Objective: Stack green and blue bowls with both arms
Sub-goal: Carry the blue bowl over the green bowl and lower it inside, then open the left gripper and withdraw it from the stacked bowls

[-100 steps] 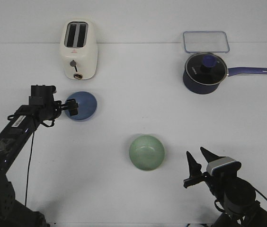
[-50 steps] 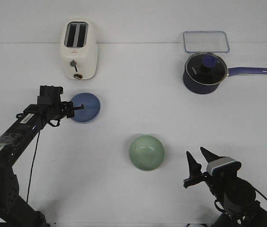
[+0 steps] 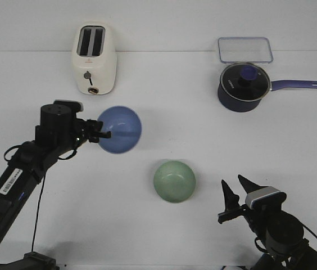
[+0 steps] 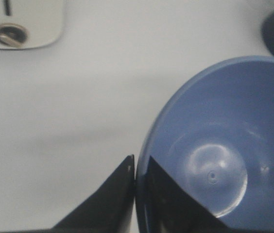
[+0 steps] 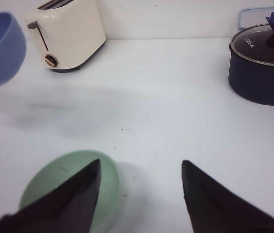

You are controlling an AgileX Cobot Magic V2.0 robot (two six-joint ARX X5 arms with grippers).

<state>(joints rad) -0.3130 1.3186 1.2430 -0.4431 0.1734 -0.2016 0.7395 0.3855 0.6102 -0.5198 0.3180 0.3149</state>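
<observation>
Left end effector [image 3: 103, 135] clamps blue bowl [image 3: 120, 130] rim, airborne; green bowl [image 3: 174, 181] lies right and nearer robot; right end effector [image 3: 235, 193] agape.

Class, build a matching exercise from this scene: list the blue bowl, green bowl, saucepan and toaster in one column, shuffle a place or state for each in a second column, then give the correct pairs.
Column A
1. blue bowl
2. green bowl
3. saucepan
4. toaster

Column B
a. lidded, far right of the table
b. far left, slots facing up
c. rim pinched by the left gripper
d. resting on the table, near the open right gripper

Pairs: 1-c, 2-d, 3-a, 4-b
</observation>
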